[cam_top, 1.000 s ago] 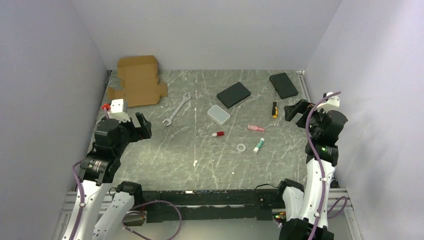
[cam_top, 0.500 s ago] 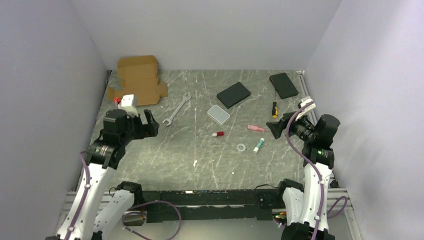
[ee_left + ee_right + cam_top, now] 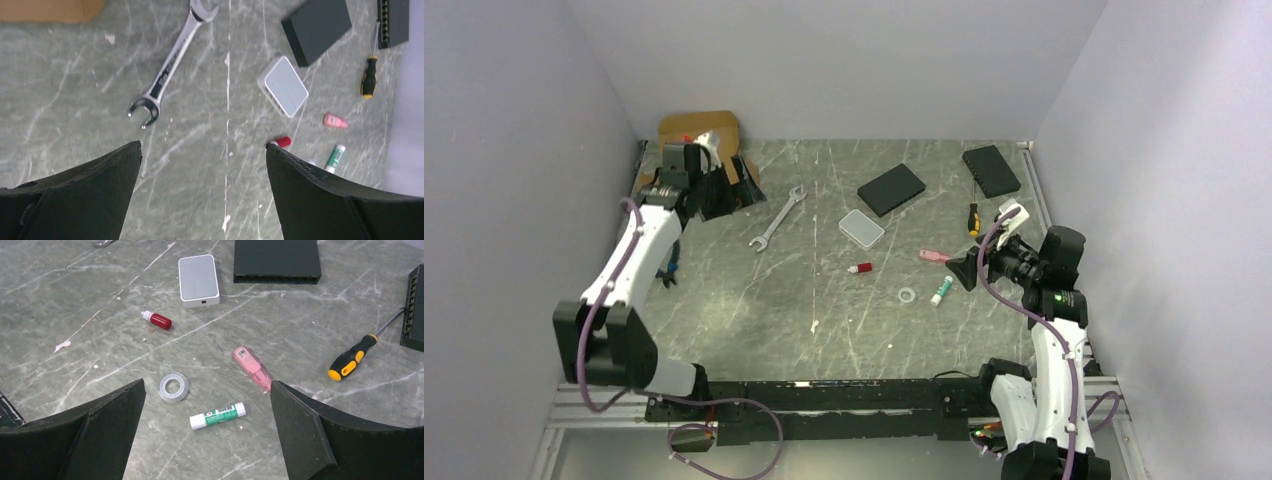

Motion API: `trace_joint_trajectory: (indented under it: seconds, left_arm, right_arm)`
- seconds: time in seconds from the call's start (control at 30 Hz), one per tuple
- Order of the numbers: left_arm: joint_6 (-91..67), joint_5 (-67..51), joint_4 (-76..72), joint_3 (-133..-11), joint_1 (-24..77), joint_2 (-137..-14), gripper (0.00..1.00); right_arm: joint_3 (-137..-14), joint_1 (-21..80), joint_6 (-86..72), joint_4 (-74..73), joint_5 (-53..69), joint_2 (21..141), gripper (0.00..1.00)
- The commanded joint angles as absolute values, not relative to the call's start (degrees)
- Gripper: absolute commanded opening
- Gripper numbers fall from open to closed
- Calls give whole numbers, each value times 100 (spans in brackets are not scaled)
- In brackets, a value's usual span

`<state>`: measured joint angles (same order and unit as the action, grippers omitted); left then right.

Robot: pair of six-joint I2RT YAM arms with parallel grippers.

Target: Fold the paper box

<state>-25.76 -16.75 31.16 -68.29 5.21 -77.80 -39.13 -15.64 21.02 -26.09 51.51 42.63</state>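
1. Plainly, the paper box lies in the far left corner of the table, close to the back wall. It is a flat brown cardboard sheet, and I see no flap raised on the part that shows
2. My left arm reaches out over the box's near right part and covers much of it from above. What shows seems to run from the back wall toward me, but I cannot fix the long axis with the wrist in the way
3. My left gripper is by far the nearer claw. In the left wrist view, though, only a strip of cardboard shows, in the top left corner, ahead of the left finger and outside the gap between the jaws
4. That claw is released, jaws spread wide and grasping nothing. Between them I see only bare table, with the wrench lying ahead
5. My right gripper is well apart from the box, over by the right side. It is also spread wide and empty, hovering above the tape ring and the glue stick
6. I judge the fold not yet begun. The coming move calls for turning the left jaws toward the cardboard edge until it sits between them
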Motion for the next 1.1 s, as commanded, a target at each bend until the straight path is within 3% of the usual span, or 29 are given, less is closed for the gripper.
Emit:
trace_joint_trajectory:
  seconds: [0.0,0.23,0.3,0.53,0.73,1.07]
  left_arm:
    - [-2492,-1340,3277,-7835,476,-8609,99]
    - [-2144,195,3911,-9257,480,-10437,99]
    - [-1848,334,4036,-9904,483,-11251,92]
    - [-1556,-344,3528,-10675,394,-12268,78]
    - [-1972,-1232,2940,-10908,45,-12657,59]
    - [-2333,-1812,2850,-11542,-122,-13334,42]
  right_arm:
    - [-4096,-1403,2342,-2566,5050,4218,100]
    - [-4108,-1090,2442,-2609,4871,4304,100]
    - [-4100,-981,2475,-2600,4770,4313,100]
    - [-4070,-800,2513,-2591,4681,4391,100]
    - [-4079,-650,2576,-2619,4634,4485,100]
    - [-4114,-416,2708,-2696,4544,4601,100]
